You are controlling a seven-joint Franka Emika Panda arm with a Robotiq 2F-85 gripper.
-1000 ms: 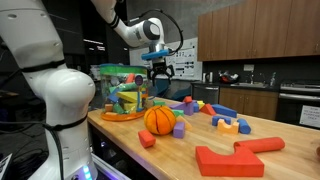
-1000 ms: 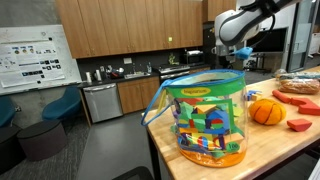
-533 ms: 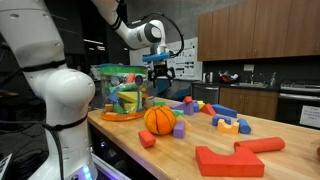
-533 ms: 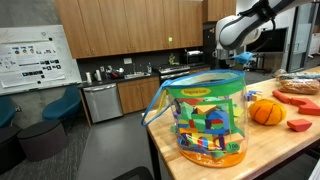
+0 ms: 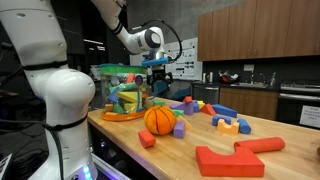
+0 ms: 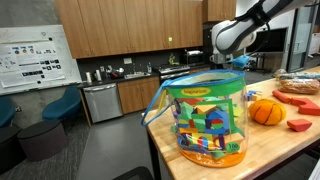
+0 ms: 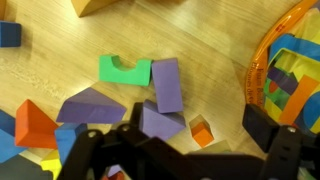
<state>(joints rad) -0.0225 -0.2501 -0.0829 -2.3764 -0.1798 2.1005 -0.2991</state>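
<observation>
The table (image 7: 60, 40) was pale wood with a smooth satin grain. The purple block (image 7: 167, 83) looked matt-painted. The tub (image 6: 205, 120) was clear glossy plastic.

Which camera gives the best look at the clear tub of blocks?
An exterior view shows the tub best: close, whole, blocks visible inside. In an exterior view the tub is small and distant; the wrist view catches only part of its orange rim and some blocks inside.

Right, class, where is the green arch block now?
In the wrist view the green arch block lies on the wooden table, left of centre, beside a purple rectangular block and above a purple wedge.
</observation>
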